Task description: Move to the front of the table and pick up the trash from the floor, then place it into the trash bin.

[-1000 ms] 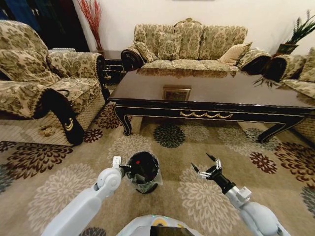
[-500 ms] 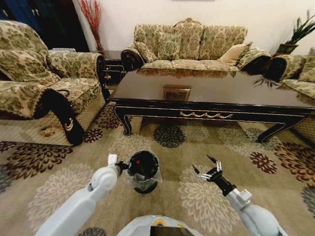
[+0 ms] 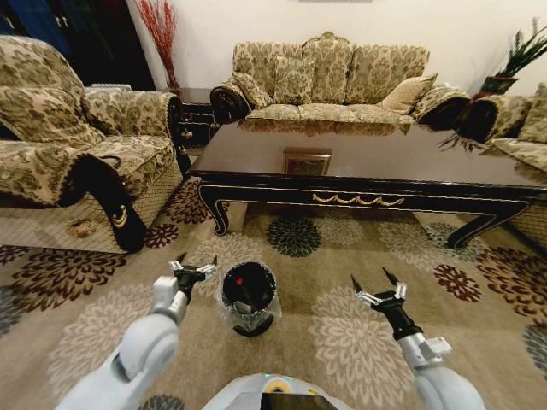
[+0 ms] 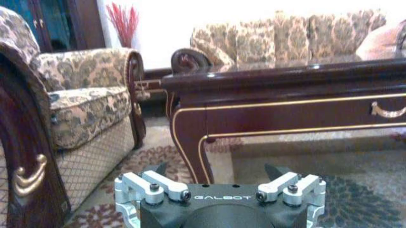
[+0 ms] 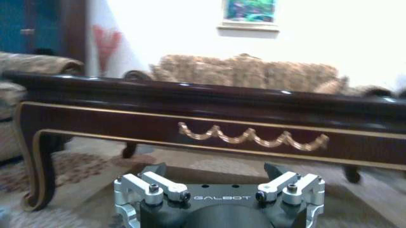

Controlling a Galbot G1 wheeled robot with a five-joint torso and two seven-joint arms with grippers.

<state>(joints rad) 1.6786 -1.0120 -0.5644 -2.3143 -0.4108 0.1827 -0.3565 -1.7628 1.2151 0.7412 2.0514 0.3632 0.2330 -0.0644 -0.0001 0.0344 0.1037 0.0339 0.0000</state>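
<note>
**Both end effectors spread and empty beside the bin: watch the liner and the carpet**

Your left end effector (image 3: 193,266) hangs just left of the trash bin (image 3: 249,298), fingers spread and holding nothing. Your right end effector (image 3: 380,286) hovers well to the bin's right over the floor (image 3: 342,342), also splayed and empty. In both wrist views the dark pointed fingertips stand apart above the silver knuckle blocks.

The nearest hazard is the bin itself. It is small, round, black and, by my judgement, light; its clear crinkly liner bulges over the rim. A sideways sweep of the left arm could snag that film or tip the bin over. A red-marked scrap (image 3: 238,280) lies inside it, so a spill would undo work.

I can pick out no further trash on the carpet around the arms. The carpet is beige with large flower medallions in brown, grey and cream, and a pale finger-sized wad could easily hide against the cream petals. If you reach down for one, thin sharp fingertips may dig into the pile or pinch carpet instead of paper.

Ahead stands the coffee table (image 3: 367,158), dark, glossy and hard, with gold scrollwork on its apron and curved legs. Driving forward with arms extended risks striking that apron.
</note>
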